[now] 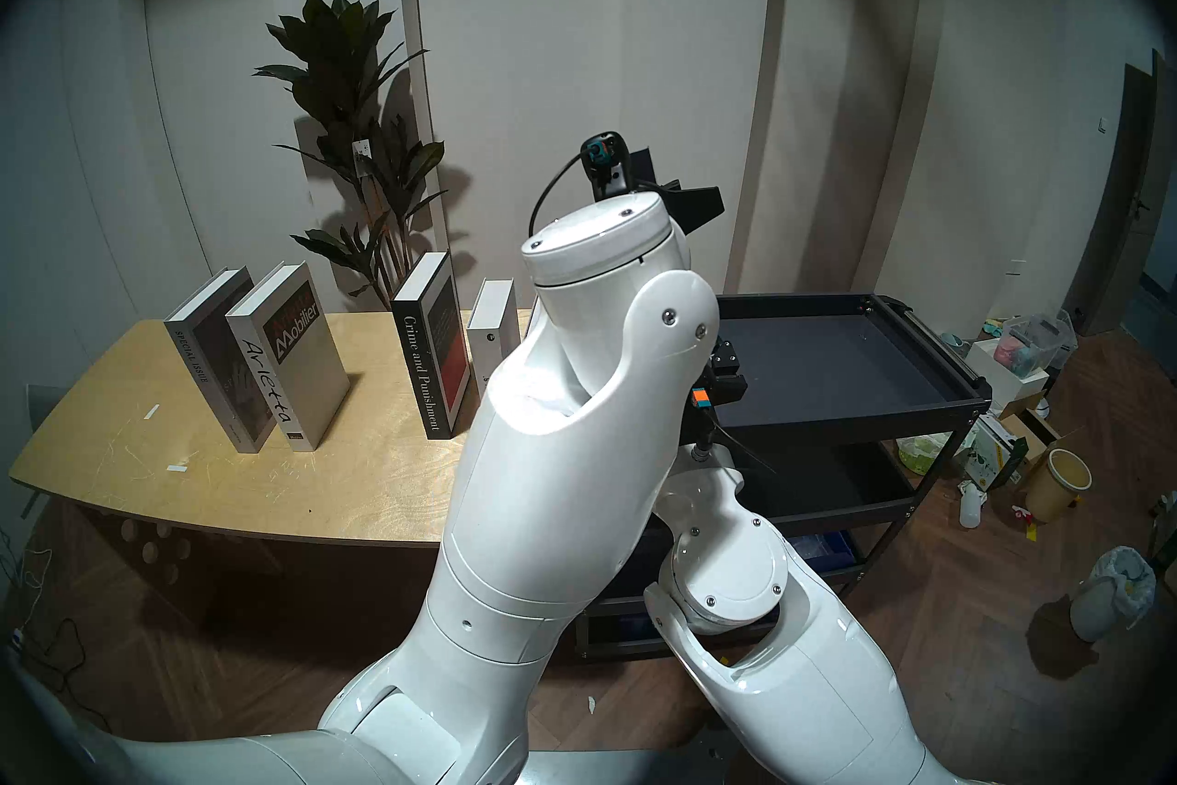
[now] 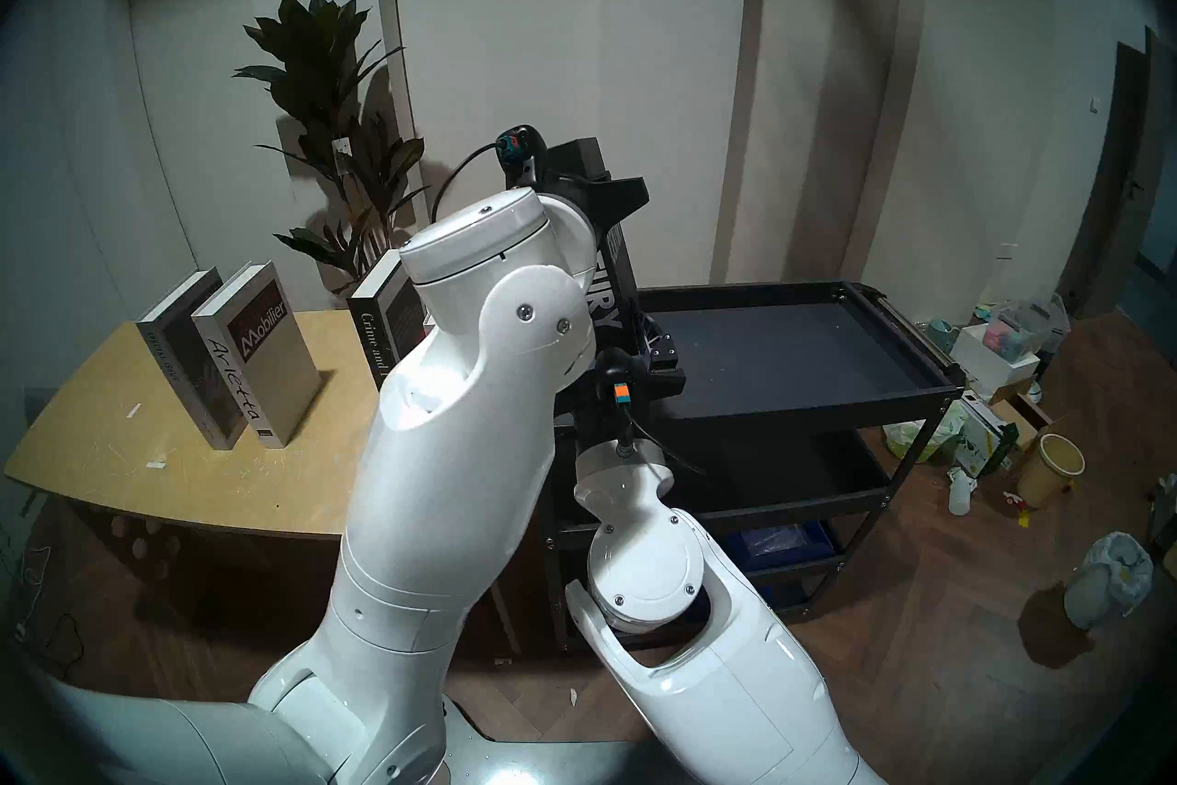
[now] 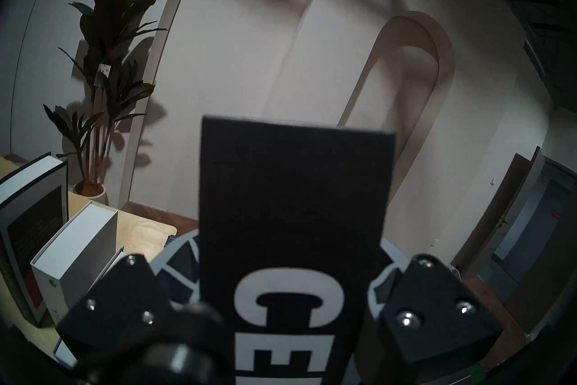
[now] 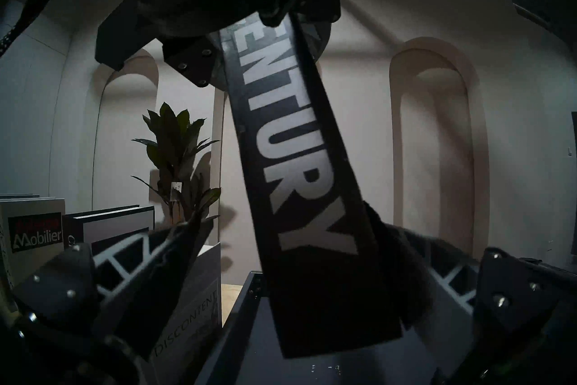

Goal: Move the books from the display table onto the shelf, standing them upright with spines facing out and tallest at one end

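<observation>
Above the shelf [image 1: 847, 376] edge, left fingers [image 3: 281, 322] pinch CENTURY book [image 4: 299, 175] by its spine, carried upright for placing. Right fingers [image 4: 290, 297] spread wide below, likely to steady it. Other books remain on the worktop [image 1: 159, 414].

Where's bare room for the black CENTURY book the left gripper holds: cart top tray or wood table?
The black metal cart's dark grey top tray is bare from its right rim to the black CENTURY book held by the left gripper and the open right gripper, crowding its left end. The light plywood table is free in front; upright books line its back.
</observation>
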Robot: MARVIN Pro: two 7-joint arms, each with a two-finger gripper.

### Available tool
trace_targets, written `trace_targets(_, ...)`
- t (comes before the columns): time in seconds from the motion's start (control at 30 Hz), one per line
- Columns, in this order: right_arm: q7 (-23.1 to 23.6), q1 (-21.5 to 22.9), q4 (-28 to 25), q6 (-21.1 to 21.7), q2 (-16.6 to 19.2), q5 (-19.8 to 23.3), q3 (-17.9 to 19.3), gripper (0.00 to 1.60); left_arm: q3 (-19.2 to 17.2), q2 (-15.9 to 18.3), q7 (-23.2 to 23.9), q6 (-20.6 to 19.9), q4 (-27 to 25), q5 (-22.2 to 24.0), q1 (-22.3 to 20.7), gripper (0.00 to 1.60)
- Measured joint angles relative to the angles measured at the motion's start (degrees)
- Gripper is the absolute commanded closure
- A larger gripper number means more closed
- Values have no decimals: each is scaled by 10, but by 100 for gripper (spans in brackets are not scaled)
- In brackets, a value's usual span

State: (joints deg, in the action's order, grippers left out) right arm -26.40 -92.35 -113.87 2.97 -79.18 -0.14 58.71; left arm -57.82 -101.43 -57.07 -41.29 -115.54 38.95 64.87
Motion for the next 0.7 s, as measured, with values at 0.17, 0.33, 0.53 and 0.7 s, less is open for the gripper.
trace_targets(0.17,8,19,20,-7,-3,5,3,0,13,-1,-52,11,1,25,-3,160)
trace_targets(0.33,9,24,28,-14,-6,14,2,0,22,6,-71,26,1,34,-6,160)
trace_targets(0.53,12,33,33,-15,-17,43,5,0,43,31,-63,53,-19,38,-3,160)
trace_targets(0.7,16,46,40,-2,-30,83,15,0,72,58,-43,71,-43,30,7,160)
